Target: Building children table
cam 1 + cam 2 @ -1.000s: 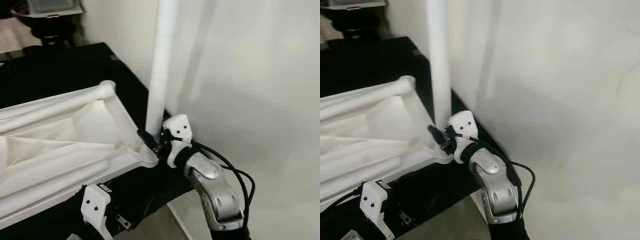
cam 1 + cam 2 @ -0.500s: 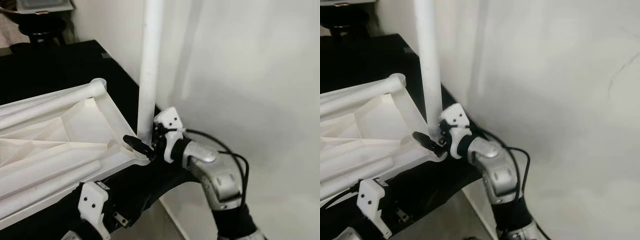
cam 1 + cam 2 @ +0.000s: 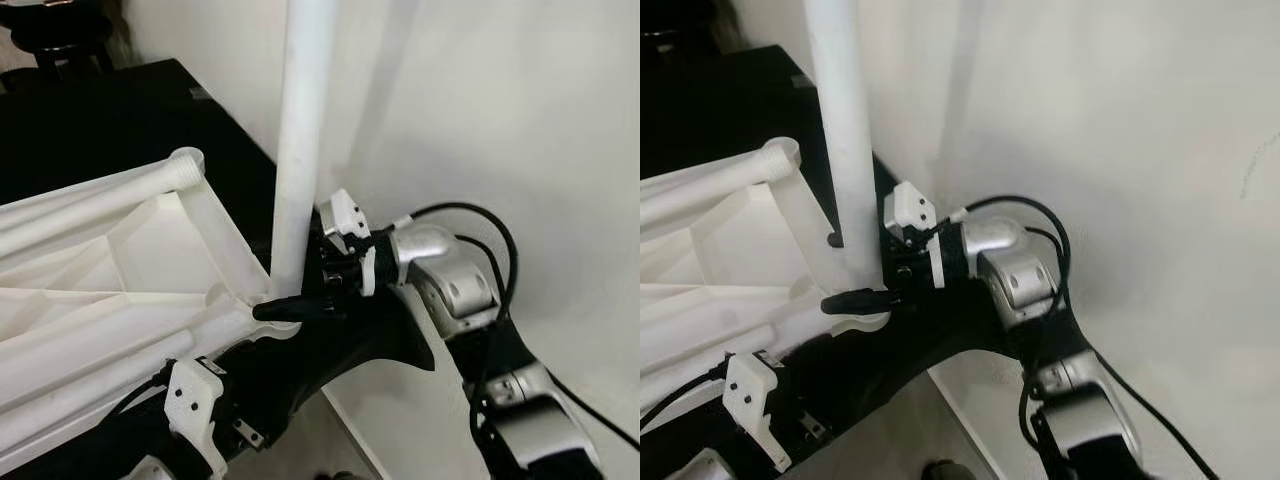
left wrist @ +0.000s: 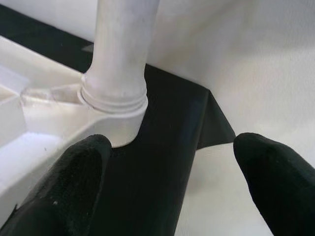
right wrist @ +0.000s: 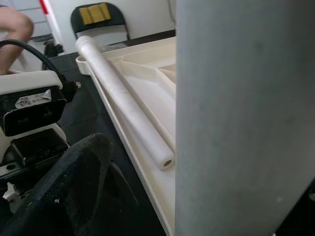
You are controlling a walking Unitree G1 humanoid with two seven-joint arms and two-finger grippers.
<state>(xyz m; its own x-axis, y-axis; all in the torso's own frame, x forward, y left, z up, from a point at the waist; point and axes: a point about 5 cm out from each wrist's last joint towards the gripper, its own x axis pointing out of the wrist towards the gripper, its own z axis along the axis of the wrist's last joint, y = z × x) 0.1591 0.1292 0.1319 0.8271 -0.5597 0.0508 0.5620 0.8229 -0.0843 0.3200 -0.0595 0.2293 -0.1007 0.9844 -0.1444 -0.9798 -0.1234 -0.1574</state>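
A white table leg (image 3: 300,120) is seen standing upright in the corner socket (image 4: 115,110) of an overturned white tabletop (image 3: 120,270), which is laid on a black surface (image 3: 110,110) beside a pale wall (image 3: 520,120). The right gripper (image 3: 845,270) is set at the foot of this leg, its jaws apart with the leg between them: one black finger (image 3: 855,299) is stretched along the socket on the near side, while the tip of the other is made out just past the leg's far side. Contact cannot be confirmed, though the leg appears to be clasped loosely at most. The left gripper (image 4: 182,187) is held low at the same corner, jaws wide apart, with the socket just ahead of one finger (image 4: 64,191) and nothing between the two. A second loose leg (image 5: 125,101) is seen lying inside the tabletop's underside, well away from both sets of jaws.
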